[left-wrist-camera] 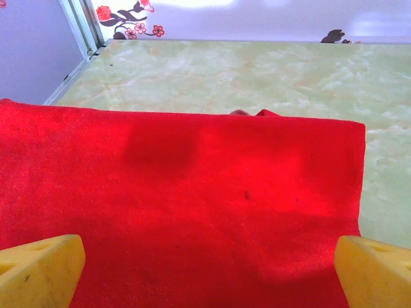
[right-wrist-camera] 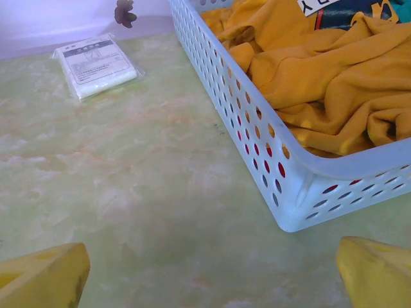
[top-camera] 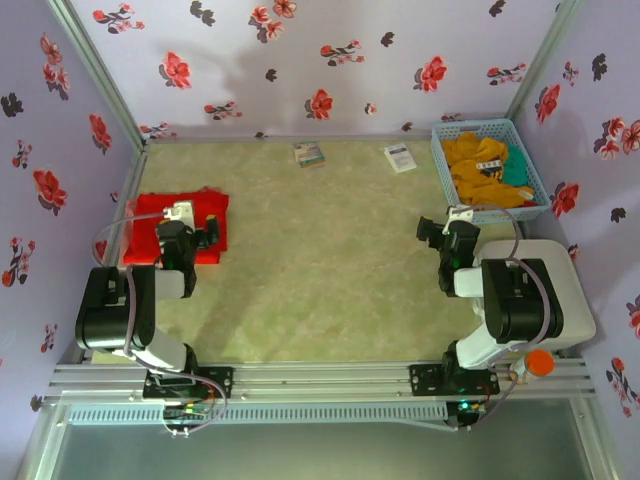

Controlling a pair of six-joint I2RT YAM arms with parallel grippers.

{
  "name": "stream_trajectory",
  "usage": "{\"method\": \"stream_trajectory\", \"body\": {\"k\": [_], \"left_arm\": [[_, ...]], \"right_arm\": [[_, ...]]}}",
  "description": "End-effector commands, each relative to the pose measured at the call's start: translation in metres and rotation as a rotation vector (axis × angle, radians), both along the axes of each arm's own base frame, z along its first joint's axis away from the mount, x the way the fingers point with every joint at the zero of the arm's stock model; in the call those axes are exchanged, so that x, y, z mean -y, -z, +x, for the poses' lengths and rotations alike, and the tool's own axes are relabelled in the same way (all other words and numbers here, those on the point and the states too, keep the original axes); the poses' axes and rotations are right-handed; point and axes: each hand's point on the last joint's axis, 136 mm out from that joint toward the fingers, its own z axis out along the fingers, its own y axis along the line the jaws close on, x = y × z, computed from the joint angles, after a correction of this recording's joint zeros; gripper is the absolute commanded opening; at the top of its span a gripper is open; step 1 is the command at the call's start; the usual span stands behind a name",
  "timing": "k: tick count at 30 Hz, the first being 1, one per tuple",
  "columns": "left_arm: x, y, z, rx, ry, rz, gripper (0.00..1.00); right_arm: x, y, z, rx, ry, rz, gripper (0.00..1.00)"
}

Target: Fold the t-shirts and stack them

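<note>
Left hand (left-wrist-camera: 205,269) wide over red t-shirt (left-wrist-camera: 192,192), right hand (right-wrist-camera: 212,273) wide near blue basket (right-wrist-camera: 257,135), mustard t-shirt (right-wrist-camera: 321,70) and teal t-shirt (top-camera: 515,170) inside

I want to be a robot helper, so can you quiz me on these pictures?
1. True or false: the red cloth t-shirt lies inside the blue mesh plastic basket.
2. Which lies on top inside the basket? A mustard-yellow cloth t-shirt, B white towel, C pink sock.
3. How many small printed paper cards lie on the green marbled table?
Key: 1 false; 2 A; 3 two.
</note>
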Motion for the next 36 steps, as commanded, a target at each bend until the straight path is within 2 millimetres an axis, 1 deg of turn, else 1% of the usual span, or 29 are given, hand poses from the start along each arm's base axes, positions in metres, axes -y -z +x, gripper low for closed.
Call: {"method": "stream_trajectory", "body": {"k": [1, 28, 30, 32, 33, 34, 36], "left_arm": [[0.000, 0.002, -0.001, 0.004, 0.013, 0.015, 1.00], [0.000, 0.002, 0.000, 0.001, 0.011, 0.014, 1.00], [0.000, 0.002, 0.000, 0.002, 0.009, 0.015, 1.00], [-0.012, -0.001, -0.004, 0.021, -0.060, 0.028, 1.00], [-0.018, -0.006, -0.007, 0.044, -0.103, 0.000, 1.00], [-0.019, -0.011, -0.008, 0.047, -0.112, -0.001, 1.00], [-0.014, -0.017, -0.009, 0.036, -0.096, 0.021, 1.00]], "right_arm": [[0.002, -0.007, 0.005, 0.020, -0.005, -0.011, 0.99], [0.002, -0.008, 0.004, 0.023, -0.005, -0.010, 0.99], [0.001, -0.011, 0.005, 0.023, -0.008, -0.014, 0.99], [-0.001, -0.017, 0.006, 0.008, -0.019, -0.017, 0.99], [0.001, -0.023, 0.006, -0.001, -0.008, -0.018, 0.99], [0.004, -0.028, 0.004, -0.008, 0.017, -0.022, 0.99], [0.007, -0.041, 0.001, 0.005, 0.034, -0.031, 0.99]]}}
